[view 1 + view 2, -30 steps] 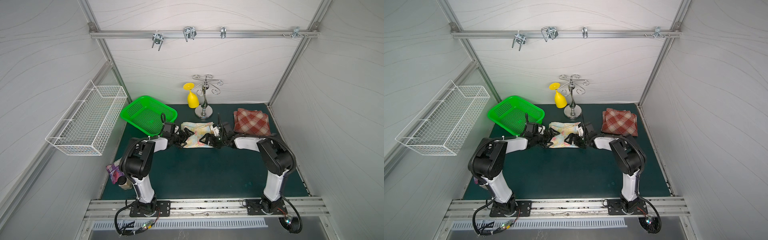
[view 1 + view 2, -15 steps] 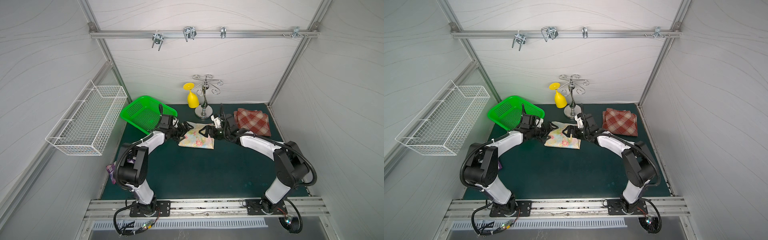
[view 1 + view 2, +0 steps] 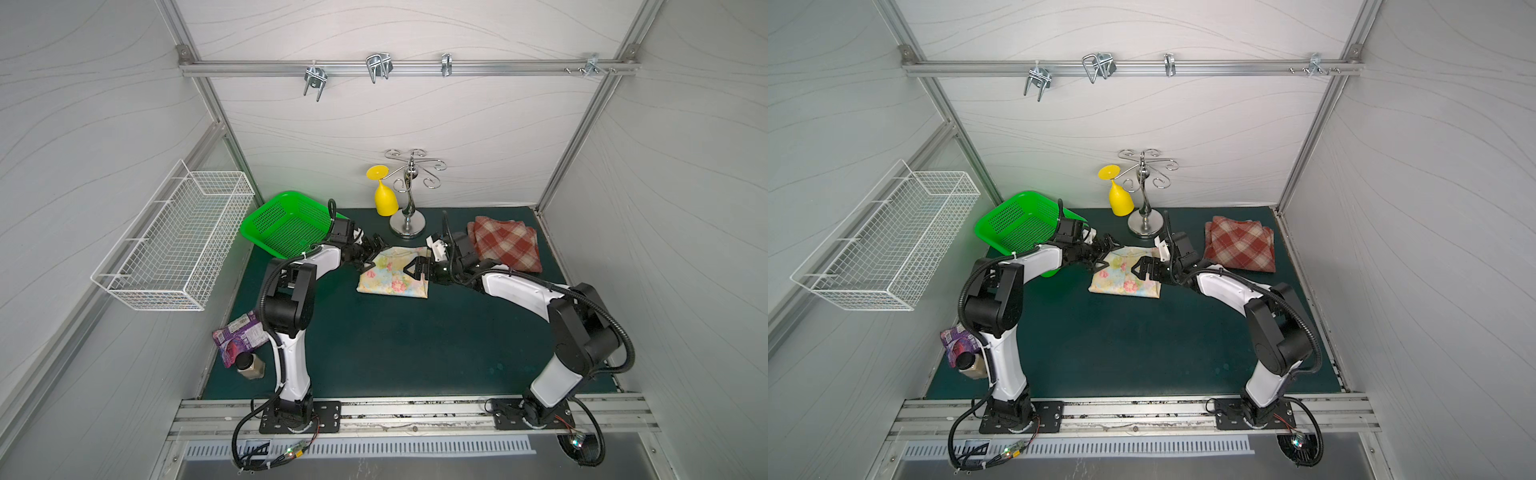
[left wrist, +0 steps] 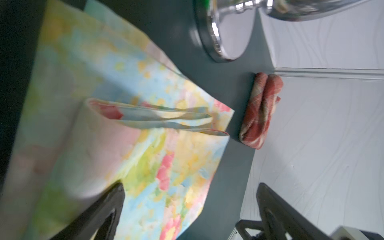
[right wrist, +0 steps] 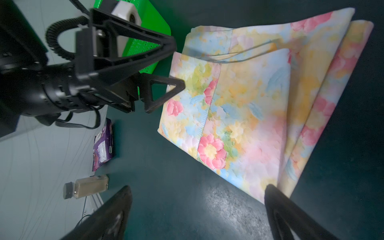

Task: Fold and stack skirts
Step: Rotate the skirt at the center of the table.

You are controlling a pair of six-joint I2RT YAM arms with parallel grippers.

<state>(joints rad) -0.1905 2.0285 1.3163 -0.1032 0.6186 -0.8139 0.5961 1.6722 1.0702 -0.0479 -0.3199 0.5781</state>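
Jaws of the left gripper [image 3: 371,250] stand wide apart and grip nothing; its fingertips sit at the left rear corner of the flowered skirt [image 3: 392,279], and contact with the cloth cannot be confirmed. Jaws of the right gripper [image 3: 414,268] are likewise spread wide and empty; this gripper hangs over the right half of the same skirt. The flowered skirt lies folded on the green mat [image 3: 415,340], in the rear middle, between the two grippers; the right wrist view shows its layers [image 5: 259,104] overlapping at one side. The plaid skirt [image 3: 505,245] lies folded at the right rear corner of the mat, near the right arm and apart from the flowered skirt; the two skirts are not stacked. A green basket [image 3: 282,224] sits at the left rear; a metal stand [image 3: 409,226] stands by the rear wall, with a yellow cup [image 3: 385,201] upside down just beside it; a purple wrapper [image 3: 239,336] and a small bottle [image 3: 250,365] lie at the left edge.
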